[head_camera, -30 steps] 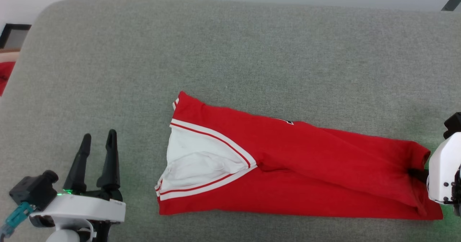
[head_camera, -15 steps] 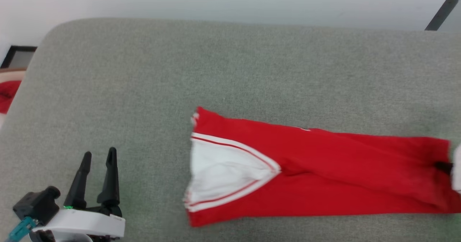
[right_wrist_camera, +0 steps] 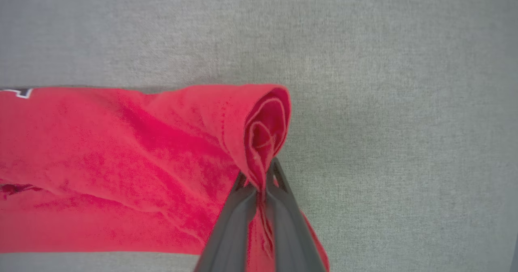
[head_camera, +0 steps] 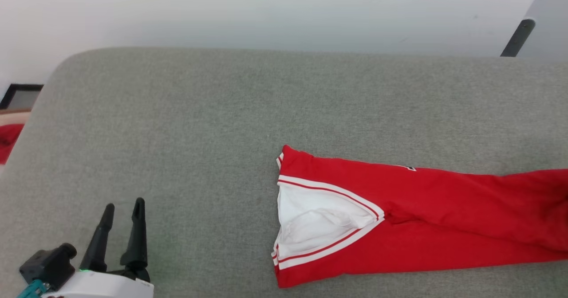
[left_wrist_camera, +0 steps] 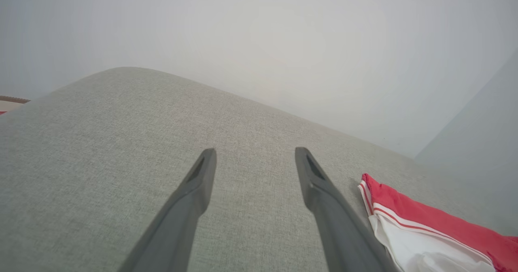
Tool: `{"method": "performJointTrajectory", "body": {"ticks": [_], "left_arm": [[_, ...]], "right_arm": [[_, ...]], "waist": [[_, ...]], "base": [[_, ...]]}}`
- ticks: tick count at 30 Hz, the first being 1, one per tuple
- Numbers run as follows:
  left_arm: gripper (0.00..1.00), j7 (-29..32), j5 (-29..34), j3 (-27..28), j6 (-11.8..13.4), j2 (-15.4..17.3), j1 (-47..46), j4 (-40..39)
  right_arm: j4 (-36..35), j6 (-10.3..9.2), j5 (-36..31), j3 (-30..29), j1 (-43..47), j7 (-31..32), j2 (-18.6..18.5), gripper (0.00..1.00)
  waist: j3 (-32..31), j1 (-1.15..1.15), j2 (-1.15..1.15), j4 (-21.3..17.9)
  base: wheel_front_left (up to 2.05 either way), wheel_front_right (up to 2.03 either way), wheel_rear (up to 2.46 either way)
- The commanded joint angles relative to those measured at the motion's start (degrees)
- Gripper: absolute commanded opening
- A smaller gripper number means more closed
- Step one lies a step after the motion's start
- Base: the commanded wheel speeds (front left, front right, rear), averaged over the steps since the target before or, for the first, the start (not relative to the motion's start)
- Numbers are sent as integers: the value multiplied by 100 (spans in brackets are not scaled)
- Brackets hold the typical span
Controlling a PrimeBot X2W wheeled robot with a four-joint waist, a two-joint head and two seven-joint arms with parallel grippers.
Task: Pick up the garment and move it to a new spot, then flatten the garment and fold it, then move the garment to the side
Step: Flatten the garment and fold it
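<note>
The garment (head_camera: 435, 218), a red jersey T-shirt folded into a long strip, lies across the grey cushion and runs off the head view's right edge. Its white sleeve (head_camera: 317, 222) with striped trim faces left. In the right wrist view my right gripper (right_wrist_camera: 259, 179) is shut on the garment's (right_wrist_camera: 121, 162) bunched red end, which curls up above the fingertips. My left gripper (head_camera: 123, 205) stands open at the lower left, well apart from the cloth. In the left wrist view its fingers (left_wrist_camera: 198, 183) spread over bare cushion, the sleeve end (left_wrist_camera: 408, 231) at lower right.
The grey cushion (head_camera: 177, 134) has a rounded far-left corner and a pale wall behind it. A dark slanted bar (head_camera: 514, 36) shows at the upper right. Off the cushion's left edge lie a dark frame (head_camera: 20, 96) and something red (head_camera: 9, 140).
The garment has slid to the right across the cushion, its right end now out of the head view. The head camera has tilted up. My left gripper stays open and still.
</note>
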Motion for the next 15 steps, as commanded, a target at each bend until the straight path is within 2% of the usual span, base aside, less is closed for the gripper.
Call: {"method": "performJointTrajectory", "body": {"ticks": [1,8,15], "left_arm": [[100,13,-32,7,-28,14,69,16],[100,41,-69,-25,-8,22,167,5],[100,51,-87,-116,-3,-43,177,49]], "right_arm": [[-163,-6,120,78,42,41,59,0],[-1409,-5,739,235,233,372,496,0],[-2345,-5,758,458,302,612,1224,0]], "waist": [[-106,0,0,-75],[-290,0,0,-162],[-416,0,0,-61]], "base": [[0,0,0],[0,0,0],[0,0,0]]}}
